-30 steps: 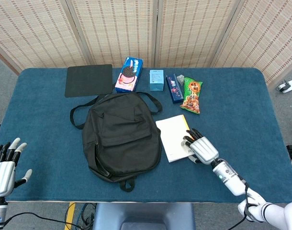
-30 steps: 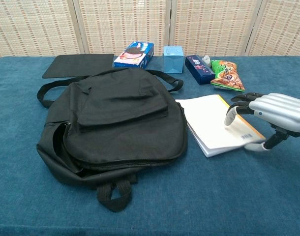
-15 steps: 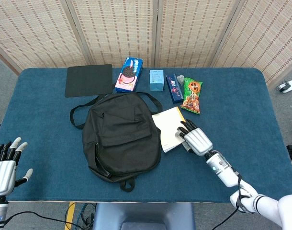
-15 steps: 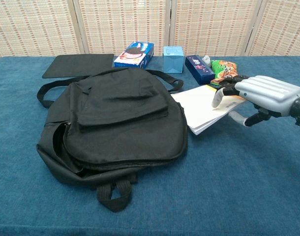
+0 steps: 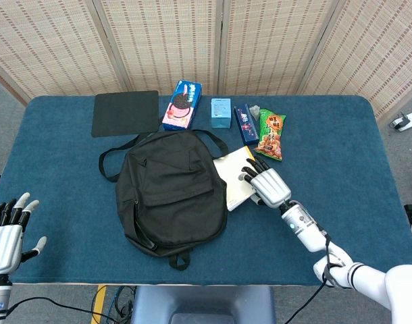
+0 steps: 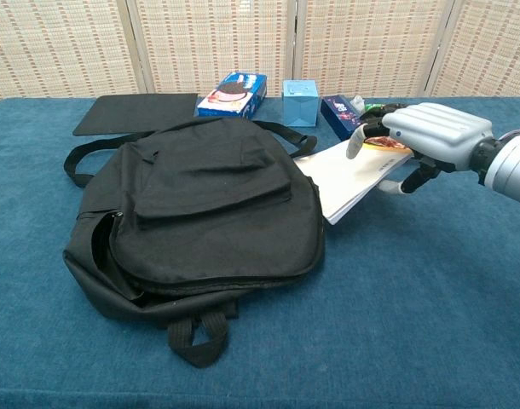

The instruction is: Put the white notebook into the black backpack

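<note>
the big table (image 5: pixel 341 135) with the dark blue cloth is carrying everything. the soft black cloth backpack (image 5: pixel 171 196) is lying flat near the middle of it, and in the chest view its side zipper looks only a little bit open (image 6: pixel 98 247). that could be the big problem: nothing is holding the mouth wide, so the book may bump the cloth and just push the bag along.

the thin white paper notebook (image 6: pixel 349 179) is sitting right beside the backpack's right edge. its near end is lifting off the table and it is tilting. the right hand (image 6: pixel 422 136) is clamping it, with fingers (image 6: pixel 362 136) curling over the top and the thumb underneath. the grip is only on one corner, so the pages may droop or the book may slide out.

the left hand (image 5: pixel 7 236) is waiting far off at the table's near left corner, holding nothing, with its fingers spread apart.

the shiny green snack bag (image 5: pixel 271 135) is just behind the right hand, so a bump could knock it.

compared with one second ago, the notebook is now further back and closer to the backpack. then it was lying flat; now it is tipping up. the right hand has moved with it. the left hand and backpack look the same.
</note>
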### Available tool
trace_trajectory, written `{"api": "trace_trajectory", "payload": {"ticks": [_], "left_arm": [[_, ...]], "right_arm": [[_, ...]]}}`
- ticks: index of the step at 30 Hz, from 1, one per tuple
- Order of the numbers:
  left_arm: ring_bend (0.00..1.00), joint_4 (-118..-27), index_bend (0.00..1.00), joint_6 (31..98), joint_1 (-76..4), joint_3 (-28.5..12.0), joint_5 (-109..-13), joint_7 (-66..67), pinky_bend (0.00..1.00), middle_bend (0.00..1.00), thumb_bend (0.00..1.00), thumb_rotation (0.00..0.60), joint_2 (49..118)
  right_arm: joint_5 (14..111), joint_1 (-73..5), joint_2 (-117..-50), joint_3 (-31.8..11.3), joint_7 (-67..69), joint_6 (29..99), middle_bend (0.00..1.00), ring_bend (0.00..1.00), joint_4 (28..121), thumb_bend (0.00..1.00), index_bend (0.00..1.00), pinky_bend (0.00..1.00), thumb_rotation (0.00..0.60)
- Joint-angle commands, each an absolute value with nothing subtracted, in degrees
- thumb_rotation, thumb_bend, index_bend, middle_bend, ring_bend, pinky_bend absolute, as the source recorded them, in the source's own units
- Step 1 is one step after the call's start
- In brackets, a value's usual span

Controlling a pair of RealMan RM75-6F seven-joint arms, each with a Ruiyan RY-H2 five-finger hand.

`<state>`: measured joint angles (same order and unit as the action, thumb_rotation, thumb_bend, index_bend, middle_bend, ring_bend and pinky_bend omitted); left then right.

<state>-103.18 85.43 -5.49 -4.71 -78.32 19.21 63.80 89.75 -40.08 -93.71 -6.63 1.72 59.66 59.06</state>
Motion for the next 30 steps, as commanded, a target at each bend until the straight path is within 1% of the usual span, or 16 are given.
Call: {"api": "trace_trajectory", "payload": {"ticks": [1,5,7,13,15,18,19,21,22,24,30], "left_arm": [[0.04,-103.19,0.20,85.41,-5.52,-4.68,-78.36,19.18,0.03,0.06,0.28,0.600,63.79],[0.04,-103.22,0.20,85.55,-5.47,-4.64,-78.47,18.93,0.03,0.06,0.28,0.600,63.77],[0.04,-103.21,0.20,85.58,-5.45,-4.67,-78.36,18.78,0.03,0.06,0.28,0.600,63.74],[0.04,-103.15,0.20,85.36,-5.65,-4.65,-78.41,18.83,0.03,0.06,0.28,0.600,63.86],[0.04,-103.14,0.20,85.39,-5.68,-4.68,-78.42,18.80,0.03,0.06,0.28,0.600,63.89],[0.04,-103.05,0.20,85.35,-5.80,-4.76,-78.46,18.74,0.03,0.06,0.28,0.600,63.81],[0.04,-103.02,0.20,85.26,-5.88,-4.79,-78.48,18.75,0.03,0.06,0.28,0.600,63.76],[0.04,-103.00,0.20,84.96,-6.18,-4.94,-78.54,18.75,0.03,0.06,0.28,0.600,63.57],[0.04,-103.01,0.20,84.80,-6.37,-5.01,-78.62,18.76,0.03,0.06,0.28,0.600,63.45],[0.04,-103.06,0.20,84.49,-6.80,-5.25,-78.87,18.83,0.03,0.06,0.28,0.600,63.14],[0.04,-103.02,0.20,81.36,-9.61,-6.38,-79.95,16.58,0.03,0.06,0.28,0.600,62.15]], "right_arm": [[89.44,-40.54,-94.01,-6.88,1.70,59.58,0.23,0.08,59.03,0.29,0.32,0.07,0.600],[89.61,-40.76,-94.43,-6.83,2.84,60.56,0.23,0.08,58.50,0.29,0.32,0.07,0.600],[89.87,-40.71,-94.74,-6.66,3.54,61.39,0.24,0.08,57.85,0.29,0.33,0.07,0.600],[90.10,-40.53,-95.76,-6.46,5.24,63.38,0.27,0.08,55.79,0.29,0.45,0.08,0.600],[89.93,-40.40,-95.94,-6.40,5.43,63.64,0.29,0.09,55.37,0.29,0.50,0.08,0.600],[89.62,-40.11,-95.76,-5.98,5.25,63.50,0.31,0.11,55.09,0.29,0.55,0.09,0.600],[89.63,-40.02,-95.56,-5.81,5.24,63.48,0.31,0.11,55.13,0.31,0.56,0.09,0.600],[89.81,-39.75,-95.00,-5.40,4.75,63.79,0.32,0.12,55.06,0.37,0.57,0.10,0.600],[89.86,-39.60,-94.72,-5.26,4.60,63.95,0.33,0.12,55.13,0.42,0.58,0.10,0.600],[90.01,-39.32,-93.98,-4.93,4.08,64.26,0.34,0.13,55.36,0.47,0.60,0.10,0.600],[90.33,-38.17,-90.55,-4.40,1.56,65.94,0.35,0.14,57.09,0.55,0.61,0.12,0.600]]}}
